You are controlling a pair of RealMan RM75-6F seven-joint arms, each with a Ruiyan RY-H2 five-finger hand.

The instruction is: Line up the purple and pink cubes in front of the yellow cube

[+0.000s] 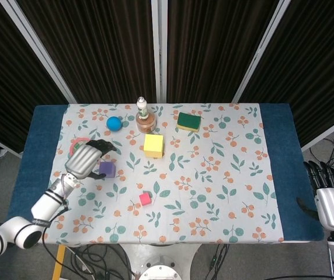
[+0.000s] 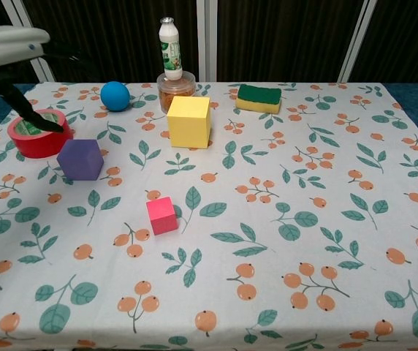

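Observation:
The yellow cube [image 1: 153, 145] [image 2: 188, 121] stands at the table's middle back. Left of it and nearer lies the purple cube [image 1: 107, 170] [image 2: 80, 159]. The small pink cube [image 1: 145, 199] [image 2: 161, 215] sits nearer the front. My left hand [image 1: 85, 158] [image 2: 8, 46] hovers open just left of and above the purple cube, fingers spread over the red tape roll, holding nothing. At the table's right edge my right hand [image 1: 332, 201] rests open; the chest view does not show it.
A red tape roll [image 2: 39, 132] sits left of the purple cube, partly under my left hand. A blue ball [image 1: 114, 123], a white bottle on a brown jar [image 1: 145, 116] and a green-yellow sponge [image 1: 188, 121] line the back of the floral cloth [image 1: 214, 192].

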